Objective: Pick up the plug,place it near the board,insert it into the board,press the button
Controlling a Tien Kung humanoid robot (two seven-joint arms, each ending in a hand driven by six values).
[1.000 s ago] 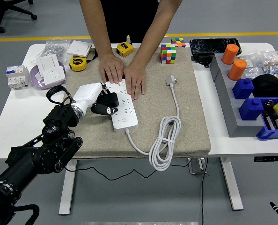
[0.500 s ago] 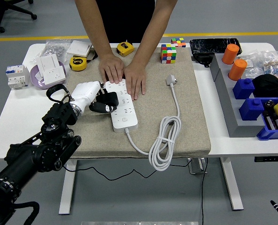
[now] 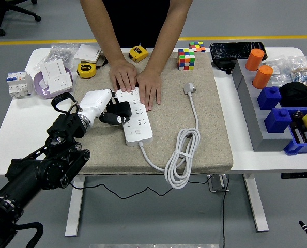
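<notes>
A black plug [image 3: 117, 114] is grasped in the white-shelled left hand [image 3: 99, 107] and held against the left edge of the long white power strip [image 3: 135, 114], which lies on a beige felt mat [image 3: 210, 119]. The strip's far end is pressed down by a person's two hands [image 3: 137, 80]. A coiled white cable [image 3: 182, 155] lies right of the strip.
</notes>
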